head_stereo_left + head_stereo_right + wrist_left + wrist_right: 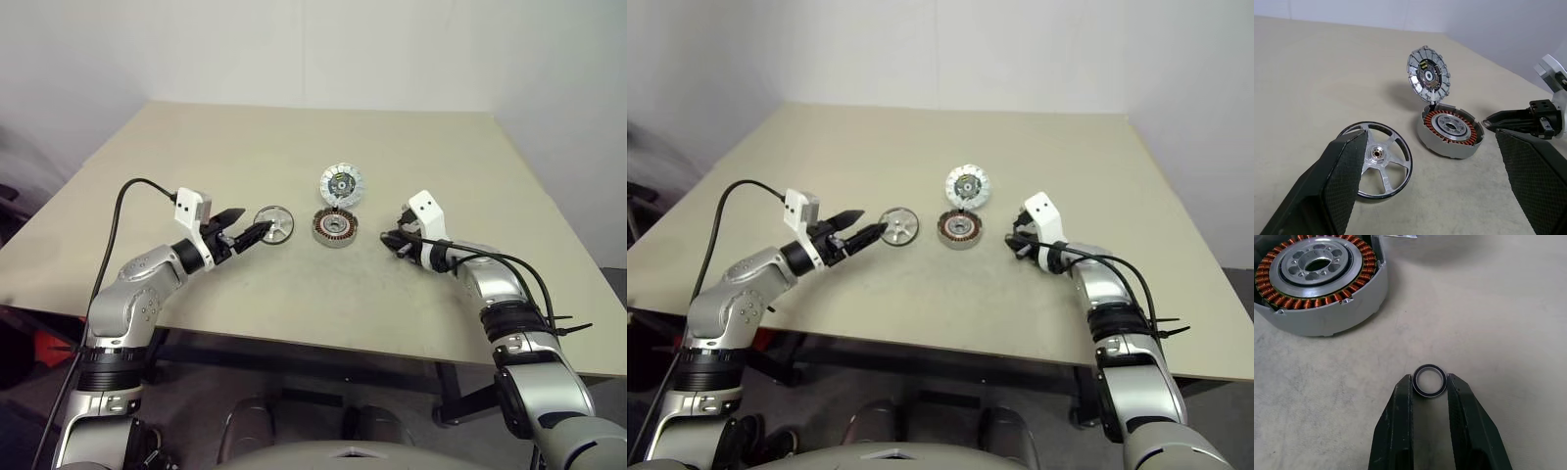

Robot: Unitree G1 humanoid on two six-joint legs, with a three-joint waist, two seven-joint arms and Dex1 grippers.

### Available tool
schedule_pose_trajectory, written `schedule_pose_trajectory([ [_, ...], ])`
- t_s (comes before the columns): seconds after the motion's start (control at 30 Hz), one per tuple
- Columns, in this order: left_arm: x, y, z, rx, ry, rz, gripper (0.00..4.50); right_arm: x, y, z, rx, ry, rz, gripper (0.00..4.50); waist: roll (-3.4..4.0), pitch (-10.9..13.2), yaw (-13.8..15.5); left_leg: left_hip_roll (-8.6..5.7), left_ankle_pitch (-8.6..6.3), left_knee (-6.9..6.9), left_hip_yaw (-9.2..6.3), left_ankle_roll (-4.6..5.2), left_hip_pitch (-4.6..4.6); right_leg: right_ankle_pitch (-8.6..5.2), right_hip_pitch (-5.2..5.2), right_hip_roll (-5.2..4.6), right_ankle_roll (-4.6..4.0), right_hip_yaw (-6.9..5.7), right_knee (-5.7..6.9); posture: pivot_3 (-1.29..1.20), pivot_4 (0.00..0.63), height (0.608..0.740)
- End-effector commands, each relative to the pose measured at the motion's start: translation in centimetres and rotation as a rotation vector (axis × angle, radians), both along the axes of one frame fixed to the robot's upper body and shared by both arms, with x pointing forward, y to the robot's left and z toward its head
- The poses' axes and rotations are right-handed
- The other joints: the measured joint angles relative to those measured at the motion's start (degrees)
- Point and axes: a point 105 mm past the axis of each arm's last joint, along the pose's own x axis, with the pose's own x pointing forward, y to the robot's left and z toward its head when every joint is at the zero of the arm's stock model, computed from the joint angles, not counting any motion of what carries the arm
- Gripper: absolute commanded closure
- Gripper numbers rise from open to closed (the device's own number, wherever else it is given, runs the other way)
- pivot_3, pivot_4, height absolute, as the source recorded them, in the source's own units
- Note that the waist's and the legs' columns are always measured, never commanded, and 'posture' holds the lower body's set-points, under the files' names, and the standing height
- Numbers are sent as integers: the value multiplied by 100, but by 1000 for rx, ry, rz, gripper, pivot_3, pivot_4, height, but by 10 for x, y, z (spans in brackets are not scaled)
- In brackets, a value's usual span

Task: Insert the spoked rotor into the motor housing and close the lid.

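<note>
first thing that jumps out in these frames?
The motor housing mid-table, its copper windings showing and its ribbed lid propped upright at the far edge. To its left the spoked rotor stands tilted up just ahead of the open left gripper. To its right, the right gripper pinches a small dark ring above the table.

A small dark ring [1429,380] is pinched in the right gripper above the beige worktop [245,147], right of centre, before a pale wall [313,49].
</note>
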Motion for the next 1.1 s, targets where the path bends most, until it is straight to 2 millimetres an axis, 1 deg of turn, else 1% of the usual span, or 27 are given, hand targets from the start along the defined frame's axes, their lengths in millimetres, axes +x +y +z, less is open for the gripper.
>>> schedule_pose_trajectory([
  [0.03, 4, 5, 17, 9, -69, 15, 74, 7, 28, 49, 127, -128, 87, 3837, 0, 0, -9, 1, 0, 0, 0, 0, 0, 1, -1, 1, -2, 0, 0, 0, 0, 740],
  [0.1, 3, 4, 17, 9, -68, 14, 74, 4, 39, 59, 162, -141, 126, 3837, 0, 0, -15, 3, 0, -1, -1, 0, 0, 2, -3, 1, -3, 0, 1, 0, 0, 740],
  [0.17, 4, 4, 17, 7, -67, 13, 74, 3, 56, 70, 207, -150, 169, 3837, 0, 0, -12, 3, 0, -1, -2, 0, 0, 2, -3, 1, -3, 0, 1, 0, 0, 740],
  [0.27, 4, 4, 17, 7, -66, 11, 74, 1, 75, 78, 234, -145, 210, 3837, 0, 0, -9, 3, 0, -1, -3, 0, 0, 2, -2, 1, -3, 0, 1, 0, 0, 740],
  [0.33, 4, 3, 17, 7, -64, 10, 74, 1, 91, 77, 240, -128, 245, 3837, 0, 0, -8, 2, 0, -1, -2, -1, 0, 2, -1, 1, -3, 0, 1, 0, 0, 740],
  [0.43, 4, 3, 17, 8, -63, 9, 74, 3, 115, 67, 226, -95, 277, 3837, 0, 0, -12, 3, 2, -1, -3, -4, 1, 1, -1, 1, -3, 1, 2, 0, 0, 740],
  [0.57, 4, 3, 18, 10, -67, 12, 74, 9, 135, 58, 215, -64, 290, 3837, 0, 0, -31, 3, 3, -2, -5, -6, 0, 2, -3, 1, -3, 1, 2, 0, 0, 740],
  [0.67, 2, 6, 19, 15, -71, 21, 74, 17, 138, 50, 186, -51, 270, 3837, 0, 0, -28, 2, 3, -2, -5, -7, -3, 5, -3, 0, -9, 1, 2, 0, 0, 740],
  [0.9, -1, 9, 17, 17, -70, 36, 74, 25, 123, 52, 163, -70, 247, 3837, 0, 0, -47, 2, 3, -4, -5, -7, -5, 8, -4, 1, -13, 1, 2, 0, 0, 740],
  [1.1, 0, 8, 17, 12, -71, 37, 74, 25, 107, 53, 134, -81, 234, 3837, -1, 0, -89, 2, 4, -4, -4, -9, -3, 8, -4, 1, -13, 1, 5, 0, 0, 740],
])
